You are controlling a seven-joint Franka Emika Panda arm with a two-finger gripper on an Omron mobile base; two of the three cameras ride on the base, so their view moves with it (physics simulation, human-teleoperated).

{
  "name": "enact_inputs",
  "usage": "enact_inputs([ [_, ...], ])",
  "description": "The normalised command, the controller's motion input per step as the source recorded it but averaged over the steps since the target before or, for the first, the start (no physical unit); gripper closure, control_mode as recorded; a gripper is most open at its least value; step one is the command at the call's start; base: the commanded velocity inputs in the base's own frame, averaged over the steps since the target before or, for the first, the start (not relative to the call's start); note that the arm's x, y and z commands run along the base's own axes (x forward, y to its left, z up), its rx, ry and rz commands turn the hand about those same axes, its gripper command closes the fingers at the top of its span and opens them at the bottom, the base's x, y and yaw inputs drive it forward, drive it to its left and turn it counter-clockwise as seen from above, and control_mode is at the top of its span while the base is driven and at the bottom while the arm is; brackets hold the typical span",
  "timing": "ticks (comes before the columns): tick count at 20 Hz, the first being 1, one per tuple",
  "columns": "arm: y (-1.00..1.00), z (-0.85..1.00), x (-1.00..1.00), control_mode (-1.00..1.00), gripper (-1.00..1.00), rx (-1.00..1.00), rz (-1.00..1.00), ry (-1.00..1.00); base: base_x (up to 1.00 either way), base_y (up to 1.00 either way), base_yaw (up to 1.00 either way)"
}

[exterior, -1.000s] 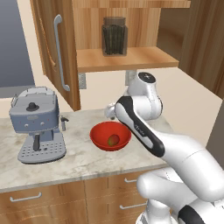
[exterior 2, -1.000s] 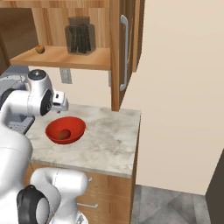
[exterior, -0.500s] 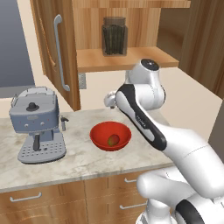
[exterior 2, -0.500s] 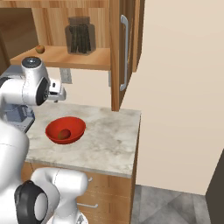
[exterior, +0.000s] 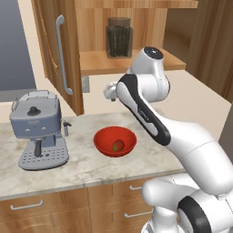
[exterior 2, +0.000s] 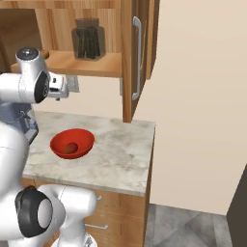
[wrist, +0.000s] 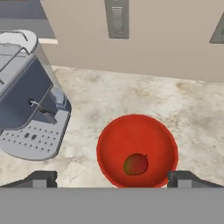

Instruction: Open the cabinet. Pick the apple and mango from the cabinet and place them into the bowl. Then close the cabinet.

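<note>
Above the bowl [wrist: 136,148], gripper [wrist: 111,178] fingers [wrist: 41,178] spread wide, empty.

Grey coffee machine [exterior: 38,130] stands upright on the marble counter [exterior: 86,169], left of centre in the left base view; its perforated drip tray [wrist: 31,139] shows at the left of the hand view. Dark glass jar [exterior: 119,37] with dark contents stands upright on a wooden shelf, top centre of the left base view, and is repeated at upper left in the right base view. Wall outlet plate [wrist: 117,18] sits at top centre of the hand view. Low wooden drawers [exterior: 43,208] with small horizontal handles run along the bottom edge below the counter.
</note>
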Motion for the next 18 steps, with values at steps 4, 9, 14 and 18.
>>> enact_inputs([
  [4,0.05,0.43,0.13,-1.0,-1.0,0.0,0.0,-0.07,0.0,0.0,0.0],
  [9,0.11,0.26,0.13,-1.0,-1.0,0.0,0.0,-0.18,0.0,0.0,0.0],
  [14,0.28,0.24,0.21,-1.0,-1.0,0.02,0.02,-0.16,0.0,0.0,0.0],
  [18,0.27,0.28,0.32,-1.0,-1.0,0.06,0.06,-0.14,0.0,0.0,0.0],
])
